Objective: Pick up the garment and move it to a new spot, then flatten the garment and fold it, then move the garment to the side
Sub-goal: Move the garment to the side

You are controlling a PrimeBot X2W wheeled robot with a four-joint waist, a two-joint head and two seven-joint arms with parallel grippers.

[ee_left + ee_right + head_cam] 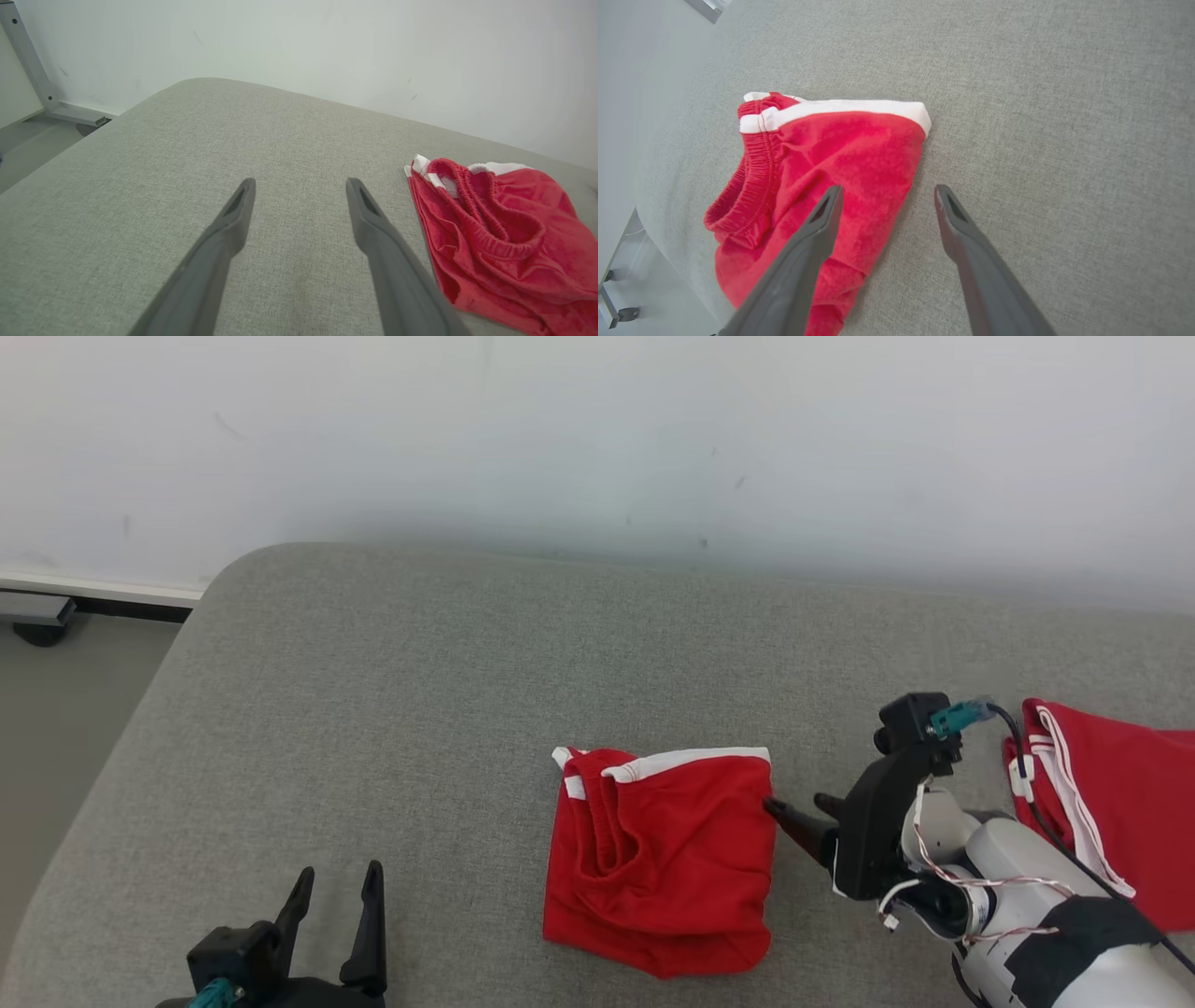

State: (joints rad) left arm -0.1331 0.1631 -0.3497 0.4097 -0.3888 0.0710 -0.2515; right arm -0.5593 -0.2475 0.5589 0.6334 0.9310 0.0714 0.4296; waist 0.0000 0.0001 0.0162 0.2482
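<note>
The folded red garment [663,868] lies on the grey padded surface [420,709], its white-trimmed edge on the far side and its elastic waistband bunched along its left side. It runs slightly longer from that white edge back toward me than it does across.

My right pincer [795,808] is at the garment's right edge, spread wide and holding nothing, with its tips aimed at that edge. In the right wrist view one finger hangs over the red cloth and the other over bare grey, so the edge runs between them. I cannot tell whether a tip touches the cloth.

My left pincer [338,896], also wide and empty, sits well apart on the garment's left. A second red garment [1111,803] lies to the right, beyond my right arm.

I judge the fold done, and the right arm is the nearer one for shifting the garment aside.
</note>
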